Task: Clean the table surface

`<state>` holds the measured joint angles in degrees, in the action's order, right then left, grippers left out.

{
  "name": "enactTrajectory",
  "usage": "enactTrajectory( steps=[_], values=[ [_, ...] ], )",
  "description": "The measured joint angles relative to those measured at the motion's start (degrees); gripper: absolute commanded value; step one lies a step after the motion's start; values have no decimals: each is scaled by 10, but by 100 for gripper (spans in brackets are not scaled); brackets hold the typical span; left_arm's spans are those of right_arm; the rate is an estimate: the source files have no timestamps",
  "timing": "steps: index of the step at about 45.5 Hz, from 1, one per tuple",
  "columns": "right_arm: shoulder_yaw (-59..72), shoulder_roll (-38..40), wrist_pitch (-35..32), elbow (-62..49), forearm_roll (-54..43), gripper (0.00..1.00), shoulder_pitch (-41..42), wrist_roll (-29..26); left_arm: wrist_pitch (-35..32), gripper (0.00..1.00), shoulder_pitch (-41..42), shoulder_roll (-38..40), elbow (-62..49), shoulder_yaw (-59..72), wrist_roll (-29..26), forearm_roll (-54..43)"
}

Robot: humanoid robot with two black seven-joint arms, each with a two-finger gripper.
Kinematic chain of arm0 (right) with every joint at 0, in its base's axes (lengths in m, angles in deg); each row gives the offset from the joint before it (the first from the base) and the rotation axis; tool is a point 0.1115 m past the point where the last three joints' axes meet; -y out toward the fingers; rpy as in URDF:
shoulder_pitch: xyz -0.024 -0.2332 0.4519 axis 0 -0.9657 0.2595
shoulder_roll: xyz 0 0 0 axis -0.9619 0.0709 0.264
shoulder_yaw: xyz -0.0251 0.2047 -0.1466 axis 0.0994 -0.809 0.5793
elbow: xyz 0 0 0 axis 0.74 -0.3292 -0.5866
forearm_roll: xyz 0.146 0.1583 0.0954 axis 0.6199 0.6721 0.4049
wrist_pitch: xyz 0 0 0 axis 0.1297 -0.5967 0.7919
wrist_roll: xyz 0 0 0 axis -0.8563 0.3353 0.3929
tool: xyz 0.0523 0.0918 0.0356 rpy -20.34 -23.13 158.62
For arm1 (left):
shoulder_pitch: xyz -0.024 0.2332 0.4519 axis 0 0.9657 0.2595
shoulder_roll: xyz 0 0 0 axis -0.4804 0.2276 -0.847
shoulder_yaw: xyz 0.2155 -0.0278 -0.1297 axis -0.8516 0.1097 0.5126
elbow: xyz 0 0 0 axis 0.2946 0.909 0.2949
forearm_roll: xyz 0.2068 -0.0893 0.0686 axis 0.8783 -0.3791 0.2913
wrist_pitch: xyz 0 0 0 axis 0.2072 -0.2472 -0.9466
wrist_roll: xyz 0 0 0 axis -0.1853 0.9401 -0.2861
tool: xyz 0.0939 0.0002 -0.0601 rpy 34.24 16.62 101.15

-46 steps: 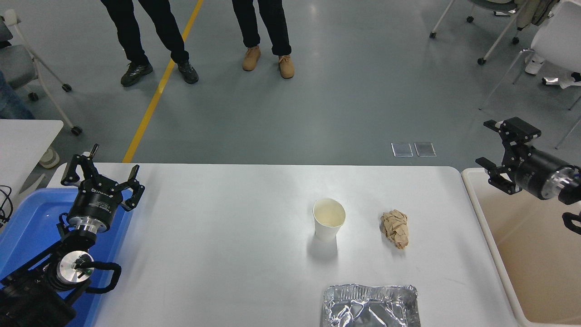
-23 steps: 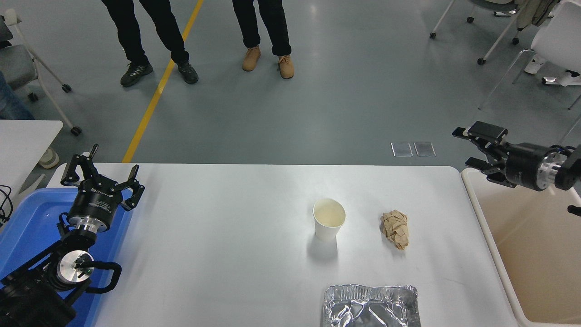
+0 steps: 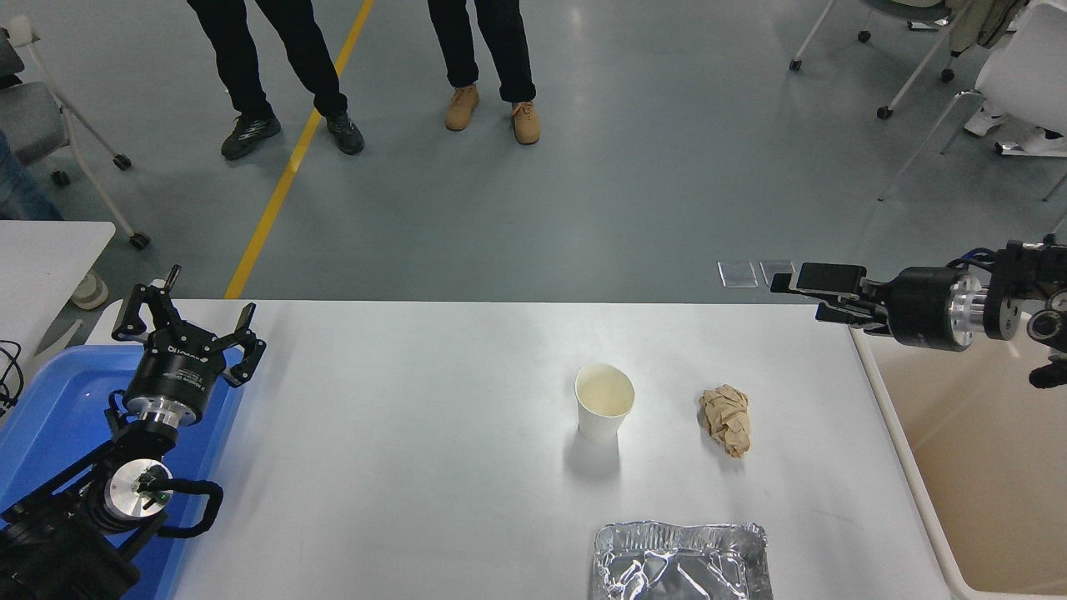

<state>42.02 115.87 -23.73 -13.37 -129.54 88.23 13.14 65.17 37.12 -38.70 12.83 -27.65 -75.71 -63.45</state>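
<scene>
The table surface [image 3: 417, 433] is a wide matte white top. On it stand a white paper cup [image 3: 603, 402], upright and empty, a crumpled brown paper ball [image 3: 726, 419] to its right, and a crumpled foil tray [image 3: 679, 561] at the near edge. My right gripper [image 3: 804, 293] is open and empty. It points left above the table's far right corner, well above and behind the paper ball. My left gripper [image 3: 190, 321] is open and parked over the table's left end.
A blue bin [image 3: 50, 417] stands at the left end under the left arm. A beige bin [image 3: 975, 467] stands off the right end. Two people's legs [image 3: 367, 58] are on the floor beyond. A smaller white table [image 3: 42, 250] is at far left.
My right arm has swung left and slightly down, from over the beige bin to the table's far right corner, and turned level. The left arm and objects have not moved.
</scene>
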Motion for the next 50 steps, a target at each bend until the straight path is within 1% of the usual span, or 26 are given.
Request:
enactTrajectory(
  steps=[10,24,33,50],
  values=[
    [61,-35,2,4,-12,99,43,0,0,99,0,0,0,0,0,0],
    [153,-122,5,-20,-10,99,105,-2,0,99,0,0,0,0,0,0],
    [182,-167,6,-37,-7,99,122,-3,0,99,0,0,0,0,0,0],
    [213,-241,4,-50,38,99,136,-3,0,99,0,0,0,0,0,0]
  ],
)
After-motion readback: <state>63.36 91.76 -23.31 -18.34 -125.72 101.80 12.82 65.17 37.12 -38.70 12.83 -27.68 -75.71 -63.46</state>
